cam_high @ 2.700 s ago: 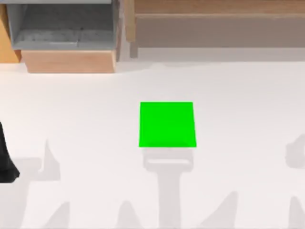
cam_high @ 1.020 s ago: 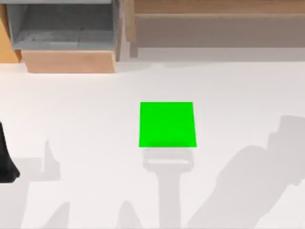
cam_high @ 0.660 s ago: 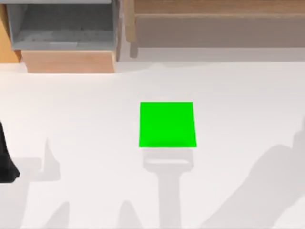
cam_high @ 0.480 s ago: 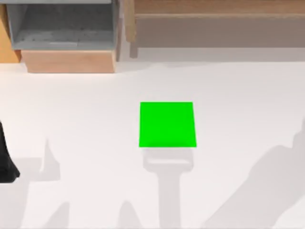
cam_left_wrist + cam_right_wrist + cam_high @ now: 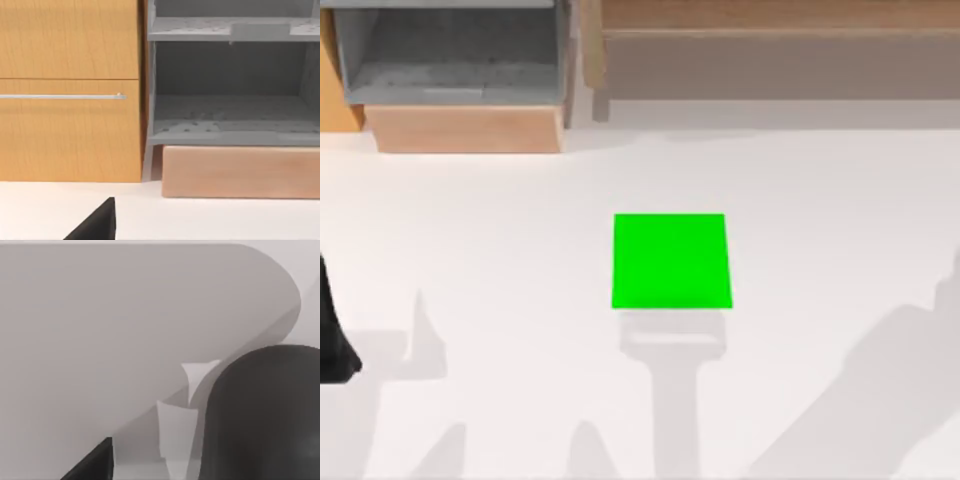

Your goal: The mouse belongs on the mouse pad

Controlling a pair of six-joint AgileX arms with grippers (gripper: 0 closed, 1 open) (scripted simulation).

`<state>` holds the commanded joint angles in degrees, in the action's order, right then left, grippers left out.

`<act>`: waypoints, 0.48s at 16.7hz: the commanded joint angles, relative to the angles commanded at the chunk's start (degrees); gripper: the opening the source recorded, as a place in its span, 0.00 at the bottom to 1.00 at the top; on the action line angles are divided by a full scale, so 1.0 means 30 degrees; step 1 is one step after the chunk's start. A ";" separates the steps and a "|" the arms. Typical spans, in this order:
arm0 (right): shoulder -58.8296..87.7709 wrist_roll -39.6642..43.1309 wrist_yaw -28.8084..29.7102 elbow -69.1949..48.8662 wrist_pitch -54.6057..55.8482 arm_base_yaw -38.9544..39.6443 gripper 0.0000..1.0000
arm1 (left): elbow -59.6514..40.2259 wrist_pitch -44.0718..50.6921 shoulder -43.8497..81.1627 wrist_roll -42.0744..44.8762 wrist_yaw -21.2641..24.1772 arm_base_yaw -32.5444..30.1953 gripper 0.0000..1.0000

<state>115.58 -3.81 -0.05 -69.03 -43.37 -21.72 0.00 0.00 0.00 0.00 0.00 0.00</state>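
Dark grey and rounded, the mouse [image 5: 260, 415] sits close up in the right wrist view, beside the right gripper [image 5: 95, 466], whose black tip is near it. Whether the two touch cannot be told, nor whether this gripper is wide, narrow or holding. Pale grey shade covers the surface behind the mouse. Where the mouse lies relative to the pad cannot be told.

Green pad [image 5: 670, 260] lies flat at the middle of the white table [image 5: 500, 230]. A broad arm shadow [image 5: 880, 390] falls at 4 o'clock from the pad.

Left arm [image 5: 332, 330] is parked at 9 o'clock, at the table's left edge. Left gripper [image 5: 95, 226] faces a wooden cabinet [image 5: 70, 130] and grey shelf [image 5: 225, 115]; its grip state cannot be told. The shelf [image 5: 450, 60] stands at 11 o'clock from the pad.
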 joint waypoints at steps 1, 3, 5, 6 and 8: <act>0.0000 0.0000 0.0000 0.0000 0.0000 0.0000 0.47 | 0.0000 0.0000 0.0000 0.0000 0.0000 0.0000 1.00; 0.0000 0.0000 0.0000 0.0000 0.0000 0.0000 0.32 | 0.0000 0.0000 0.0000 0.0000 0.0000 0.0000 1.00; 0.0000 0.0000 0.0000 0.0000 0.0000 0.0000 0.17 | 0.0000 0.0000 0.0000 0.0000 0.0000 0.0000 1.00; 0.0000 0.0000 0.0000 0.0000 0.0000 0.0000 0.10 | 0.0000 0.0000 0.0000 0.0000 0.0000 0.0000 1.00; 0.0000 0.0000 0.0000 0.0000 0.0000 0.0000 0.00 | 0.0000 0.0000 0.0000 0.0000 0.0000 0.0000 1.00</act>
<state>115.58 -3.81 -0.05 -69.03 -43.37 -21.72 0.00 0.00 0.00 0.00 0.00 0.00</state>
